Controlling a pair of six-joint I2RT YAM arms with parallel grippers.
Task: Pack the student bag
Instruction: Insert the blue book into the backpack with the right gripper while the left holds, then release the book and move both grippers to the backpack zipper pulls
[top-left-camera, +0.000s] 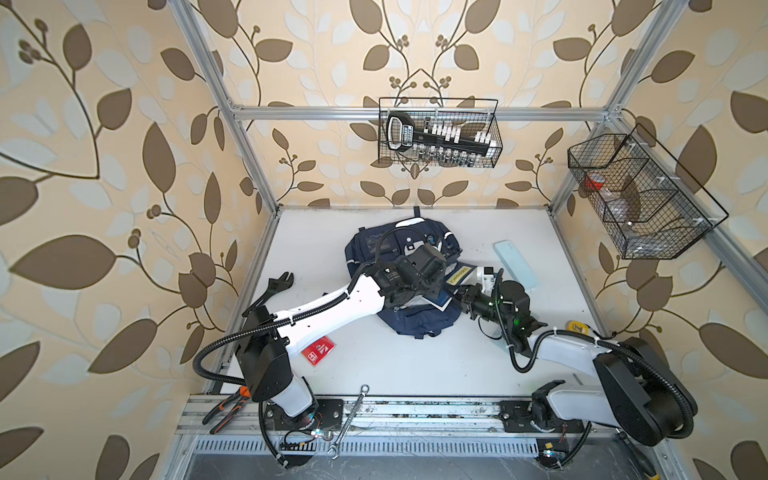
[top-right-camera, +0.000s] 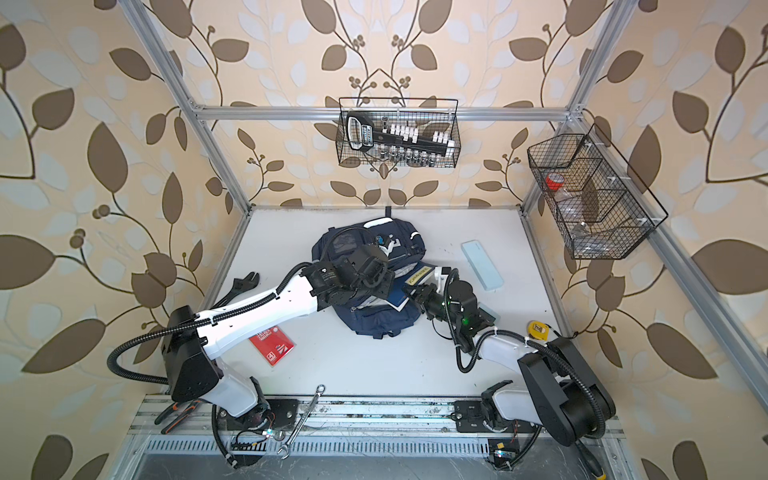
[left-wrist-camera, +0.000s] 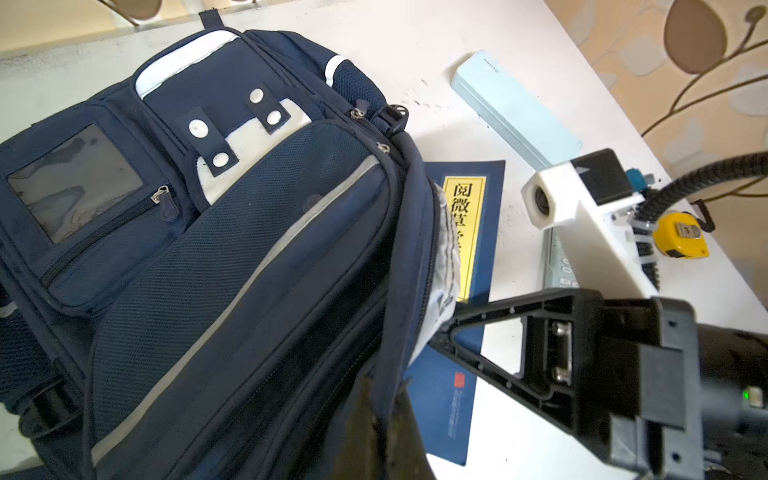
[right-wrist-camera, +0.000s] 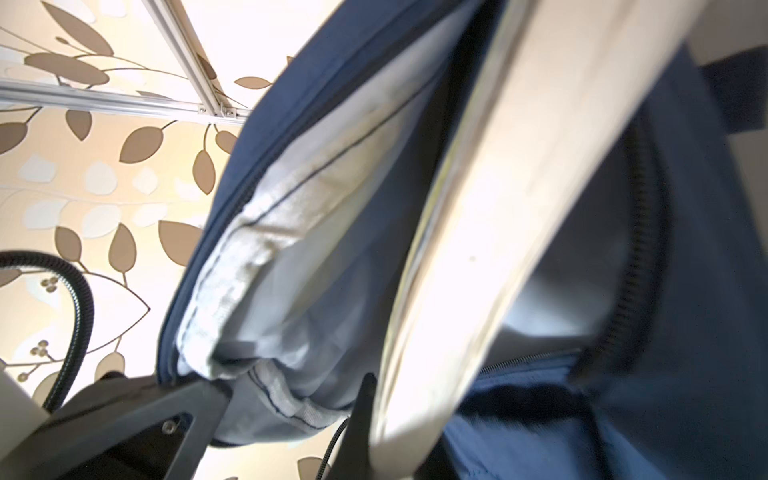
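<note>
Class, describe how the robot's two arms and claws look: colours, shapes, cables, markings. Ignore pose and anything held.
Both the left arm and right arm have white shells, black joint housings and black ribbed cable hoses. The right claw has black triangular fingers; green lights glow on its wrist.

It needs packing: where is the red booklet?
In both top views the red booklet lies on the white table, left of the navy backpack, beside the left arm.
</note>
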